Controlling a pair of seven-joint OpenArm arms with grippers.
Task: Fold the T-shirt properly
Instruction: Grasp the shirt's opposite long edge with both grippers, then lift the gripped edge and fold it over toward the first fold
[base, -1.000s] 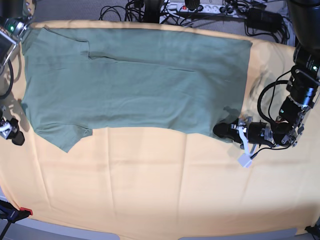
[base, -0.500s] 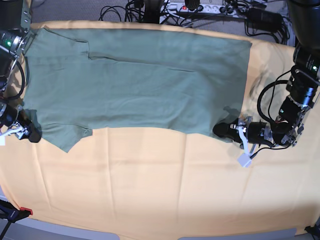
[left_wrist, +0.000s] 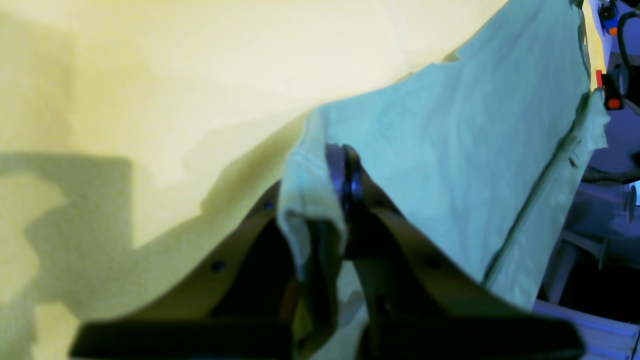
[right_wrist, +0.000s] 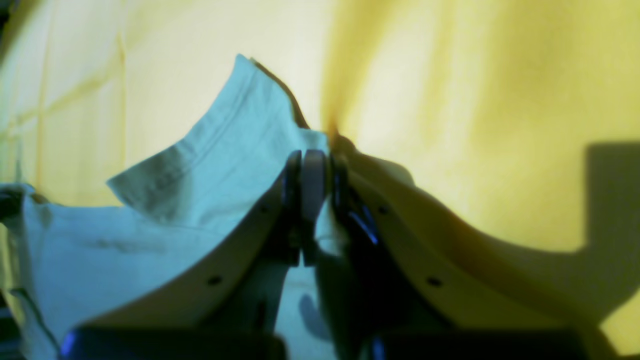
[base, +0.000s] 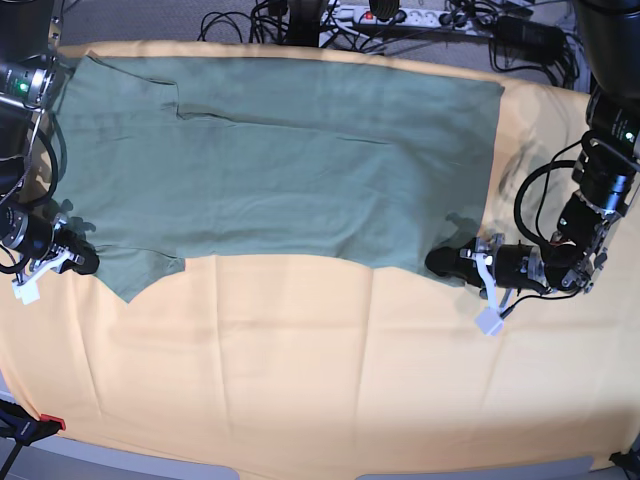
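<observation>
Base view: the pale orange-yellow cloth covers the table from edge to edge, with faint fold creases across its near half. On the far half of that cloth the sage-green T-shirt lies spread flat lengthwise, its hem end toward the arm on the view's right, its sleeves and neckline end toward the arm on the view's left. A long shallow crease runs across the shirt near its far edge.

At the shirt's near hem corner, the left hand is raised above the cloth; the left wrist view shows its jaws clenched on a bunched fold of the T-shirt, with green fabric draped over one finger.

At the shirt's opposite near corner, by the sleeve, the right hand sits at the fabric's edge. In the right wrist view its jaws are pressed together on the T-shirt, the stitched sleeve hem rising just beside the fingertips.

Behind the cloth's far edge lie dark cables and a power strip.
</observation>
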